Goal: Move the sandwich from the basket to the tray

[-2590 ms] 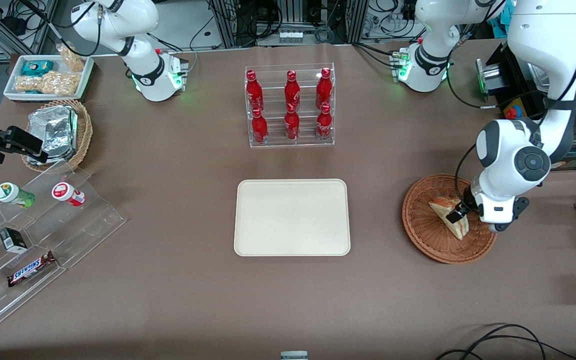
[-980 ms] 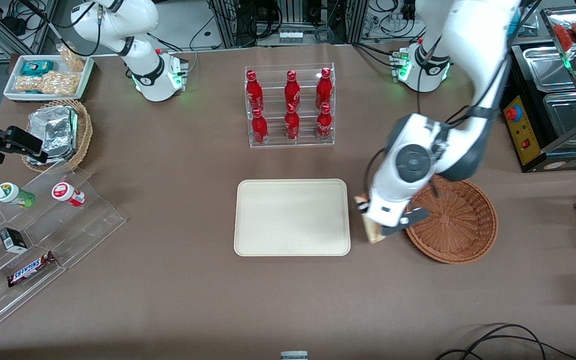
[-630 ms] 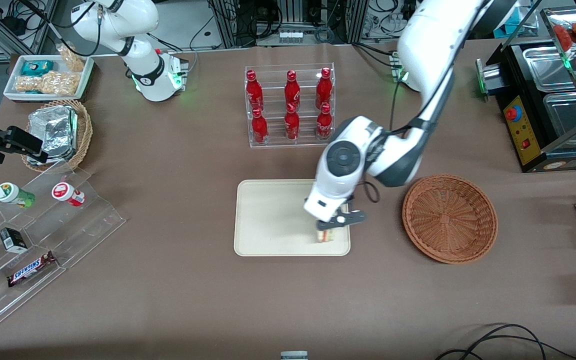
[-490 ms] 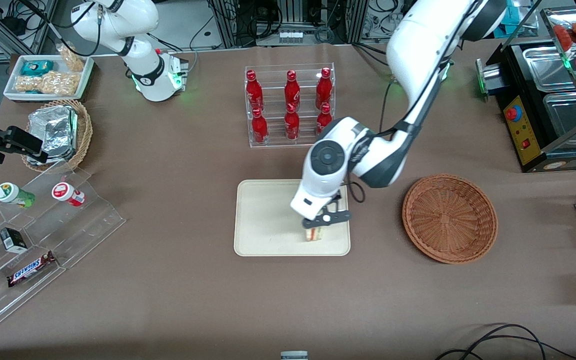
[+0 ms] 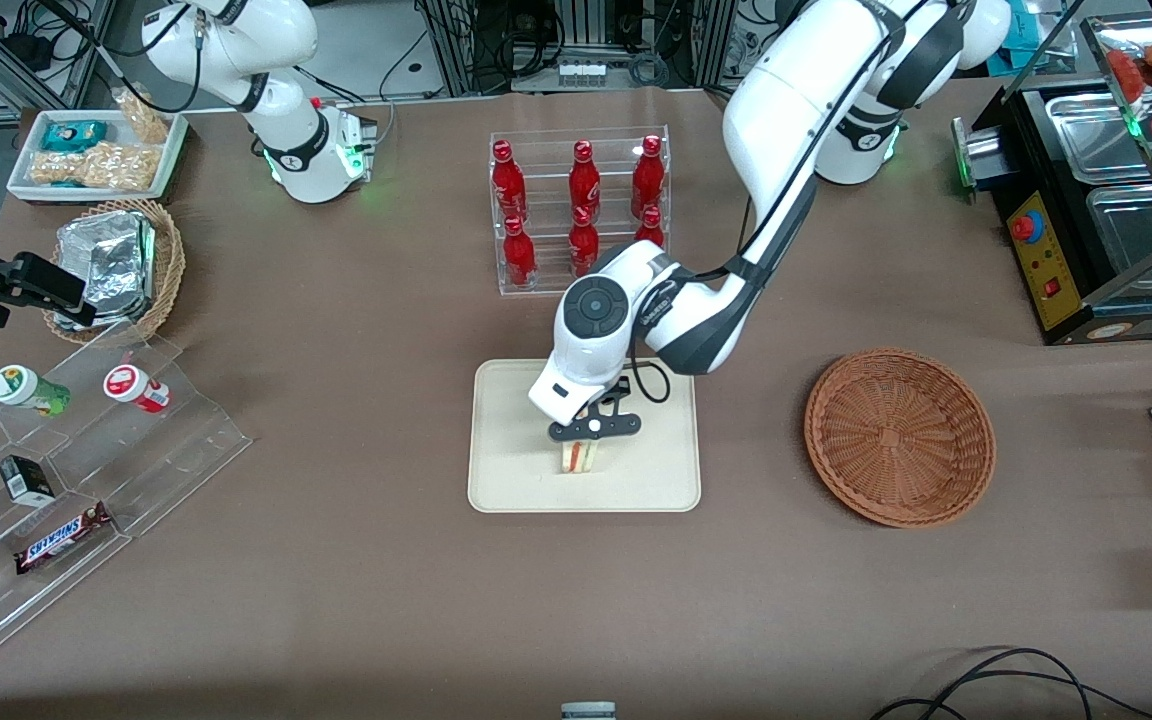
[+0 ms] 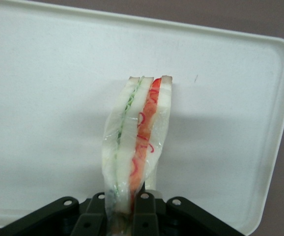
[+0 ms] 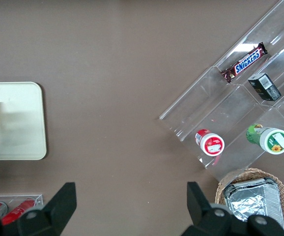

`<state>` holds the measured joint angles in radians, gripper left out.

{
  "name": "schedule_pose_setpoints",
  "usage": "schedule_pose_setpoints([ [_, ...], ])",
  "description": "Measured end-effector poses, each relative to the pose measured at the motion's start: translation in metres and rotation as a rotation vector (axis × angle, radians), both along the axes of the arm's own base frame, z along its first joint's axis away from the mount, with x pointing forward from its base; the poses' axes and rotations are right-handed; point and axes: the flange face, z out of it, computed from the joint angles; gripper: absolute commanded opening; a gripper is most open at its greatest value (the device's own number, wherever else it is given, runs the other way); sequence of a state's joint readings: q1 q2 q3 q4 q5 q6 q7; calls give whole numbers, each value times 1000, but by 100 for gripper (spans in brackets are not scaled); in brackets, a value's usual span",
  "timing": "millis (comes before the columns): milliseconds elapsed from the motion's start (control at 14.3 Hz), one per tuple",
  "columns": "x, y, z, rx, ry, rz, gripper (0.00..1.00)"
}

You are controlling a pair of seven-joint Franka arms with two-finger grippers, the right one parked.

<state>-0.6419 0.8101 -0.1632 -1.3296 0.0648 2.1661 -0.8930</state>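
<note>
One plastic-wrapped sandwich, judged light, soft and easily crushed, is pinched by its bread faces in the gripper above the cream tray, well apart from the emptied wicker basket, so only gentle pressure is advised.

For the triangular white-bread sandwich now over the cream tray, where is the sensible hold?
Across the two flat bread faces, coming from above: the triangular white-bread sandwich stands on edge over the cream tray, filling edge exposed. The gripper pinches it that way.
</note>
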Motion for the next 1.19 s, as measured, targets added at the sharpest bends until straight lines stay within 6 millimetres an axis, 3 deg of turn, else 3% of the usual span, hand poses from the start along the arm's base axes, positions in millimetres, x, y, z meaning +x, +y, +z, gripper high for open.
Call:
schedule_pose_setpoints([
  [70,-3,-3,-5,3,5,-2,55],
  [140,-5,-5,-8,5,7,-2,100],
  [350,-4,-7,-3,2,-2,27,100],
  [490,2,-8,14,-11,-22,38,100],
  [630,3,-4,49,-4,-30,44,100],
  [770,-1,8,102,30,-28,58,100],
  [980,3,50,176,91,-38,114,100],
  [1190,18,112,199,194,6,207,100],
])
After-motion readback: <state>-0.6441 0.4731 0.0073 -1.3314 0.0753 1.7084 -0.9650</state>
